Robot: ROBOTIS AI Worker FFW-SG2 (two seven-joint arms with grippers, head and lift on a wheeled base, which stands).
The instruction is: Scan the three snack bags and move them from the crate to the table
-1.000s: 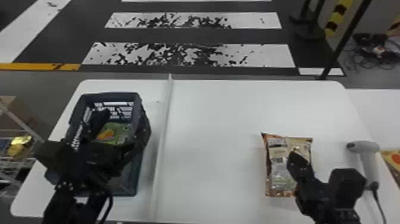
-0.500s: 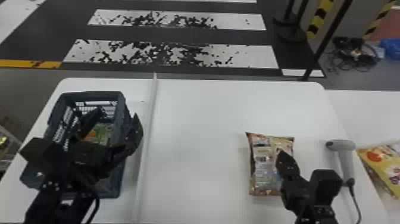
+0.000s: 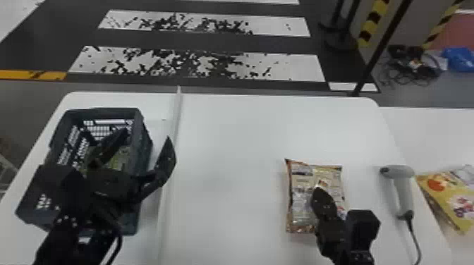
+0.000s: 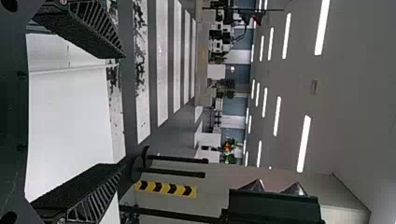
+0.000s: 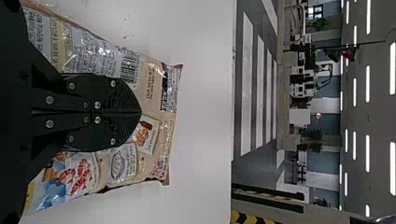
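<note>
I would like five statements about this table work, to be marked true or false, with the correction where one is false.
1. The crate stands left of the white strip. True.
2. The left gripper holds a snack bag. False: its fingers are apart, with nothing between them.
3. The scanner lies between the brown snack bag and the yellow snack bag. True.
4. The right gripper is wide open. False: its fingers are together, over the brown snack bag.
5. The yellow snack bag is inside the crate. False: it lies to the right of the scanner.
</note>
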